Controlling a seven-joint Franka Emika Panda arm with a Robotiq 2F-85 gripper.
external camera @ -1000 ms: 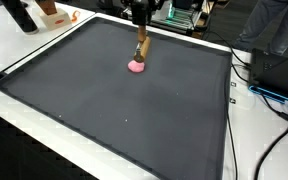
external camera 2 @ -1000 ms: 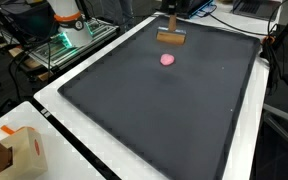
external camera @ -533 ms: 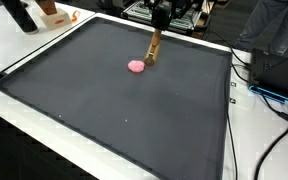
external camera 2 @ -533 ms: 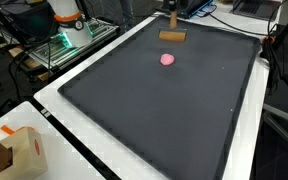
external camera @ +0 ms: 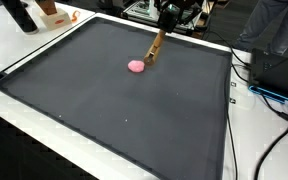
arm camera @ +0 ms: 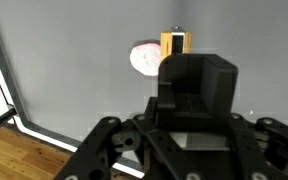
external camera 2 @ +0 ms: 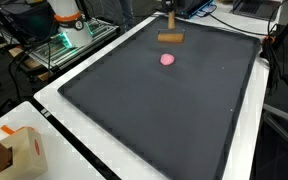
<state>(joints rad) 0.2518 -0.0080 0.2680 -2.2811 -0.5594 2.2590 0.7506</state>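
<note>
1. The roller [external camera: 155, 48] looks like plain wood, so it is probably stiff, light and not fragile. Its smooth handle could slip in a weak pinch.
2. A judgement on grip: the handle is the best place to take hold, where the pads can close from both sides.
3. The roller is a tan cylinder with a handle. In an exterior view [external camera 2: 170, 38] it shows its wide side, and seen end-on it looks like a narrow stick. In the wrist view [arm camera: 174, 42] it appears yellow-orange.
4. The hand [external camera: 163, 28] seems pressed together on the roller's upper end. Its own body hides the fingers in the wrist view, so this is read from how the roller hangs below it.
5. The roller hangs tilted near the far edge of the dark mat [external camera: 104, 110], which covers most of the white counter [external camera: 24, 45]. Whether its lower end touches the mat cannot be told.
6. A small pink lump [external camera: 136, 67] lies on the mat just beside the roller's lower end, apart from it in the other exterior view.
</note>
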